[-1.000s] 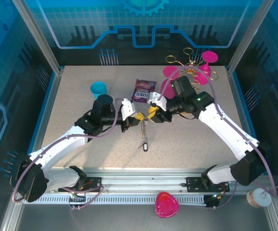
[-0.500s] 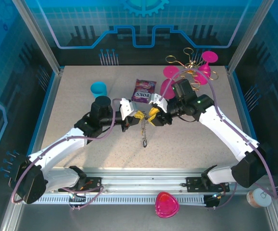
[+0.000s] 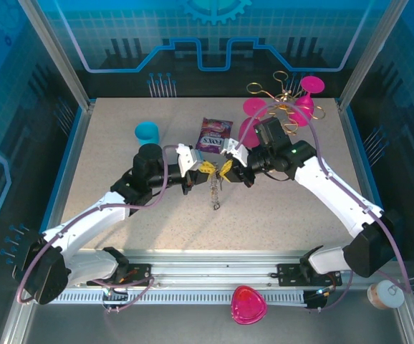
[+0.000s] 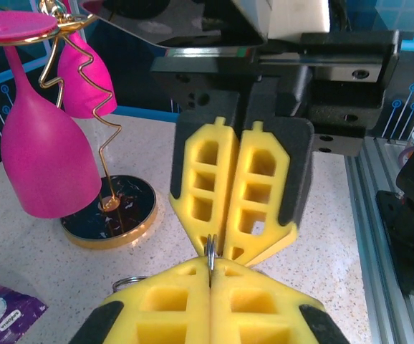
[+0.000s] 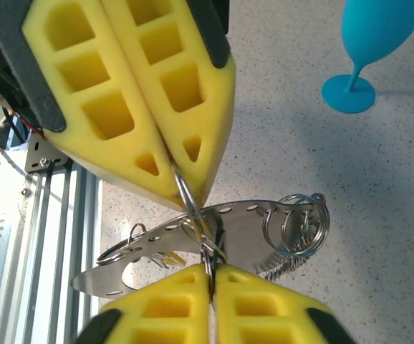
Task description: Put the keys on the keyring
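Left gripper (image 3: 204, 170), just in front of the purple snack packet (image 3: 213, 135) and slightly to its left, has its yellow jaws pressed together on the thin keyring (image 5: 195, 218). Flat silvery keys (image 5: 243, 229) and small split rings (image 5: 300, 218) hang beneath that ring, in front of the packet. Right gripper (image 3: 225, 170), in front of the packet's right corner, pinches the same ring, tip to tip with the left.

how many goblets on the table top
3. The blue goblet stands back left; the nearer pink goblet and the farther pink goblet hang inverted on the gold rack, back right. The right arm may hide more.
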Robot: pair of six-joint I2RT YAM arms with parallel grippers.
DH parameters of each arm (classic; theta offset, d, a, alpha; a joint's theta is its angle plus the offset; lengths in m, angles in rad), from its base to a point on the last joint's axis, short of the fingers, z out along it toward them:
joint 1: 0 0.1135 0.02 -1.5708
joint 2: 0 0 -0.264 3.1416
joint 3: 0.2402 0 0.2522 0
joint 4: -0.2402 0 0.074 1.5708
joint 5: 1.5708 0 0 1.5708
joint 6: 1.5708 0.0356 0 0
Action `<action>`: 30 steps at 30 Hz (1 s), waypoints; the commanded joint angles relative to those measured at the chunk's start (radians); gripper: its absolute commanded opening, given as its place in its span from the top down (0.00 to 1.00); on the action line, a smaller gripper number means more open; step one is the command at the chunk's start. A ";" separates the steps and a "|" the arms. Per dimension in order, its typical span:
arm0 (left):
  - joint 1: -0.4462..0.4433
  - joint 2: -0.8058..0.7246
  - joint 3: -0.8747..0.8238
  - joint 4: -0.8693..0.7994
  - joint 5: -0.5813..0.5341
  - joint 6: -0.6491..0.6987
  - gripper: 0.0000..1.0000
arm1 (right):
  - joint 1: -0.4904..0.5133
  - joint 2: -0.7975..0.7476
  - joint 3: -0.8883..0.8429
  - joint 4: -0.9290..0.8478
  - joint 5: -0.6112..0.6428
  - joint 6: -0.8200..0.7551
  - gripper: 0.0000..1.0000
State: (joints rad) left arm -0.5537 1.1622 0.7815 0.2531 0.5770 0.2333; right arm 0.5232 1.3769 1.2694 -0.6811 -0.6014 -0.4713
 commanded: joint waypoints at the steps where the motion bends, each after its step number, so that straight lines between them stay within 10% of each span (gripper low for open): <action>1: -0.005 -0.029 -0.003 0.077 0.032 -0.024 1.00 | 0.008 0.009 0.005 -0.006 -0.008 -0.003 0.97; 15: -0.009 -0.002 0.005 0.145 0.065 -0.075 1.00 | 0.042 0.049 0.032 0.018 -0.033 0.006 1.00; 20: -0.009 -0.009 -0.013 0.120 0.052 -0.053 1.00 | -0.015 -0.020 -0.023 0.083 -0.049 0.060 0.75; 30: -0.009 -0.005 -0.020 0.144 0.057 -0.069 1.00 | -0.034 -0.046 -0.056 0.171 -0.157 0.090 0.72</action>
State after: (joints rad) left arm -0.5568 1.1641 0.7650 0.3370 0.6003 0.1806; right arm 0.4934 1.3453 1.2243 -0.5591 -0.6922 -0.4061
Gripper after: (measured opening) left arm 0.054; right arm 0.280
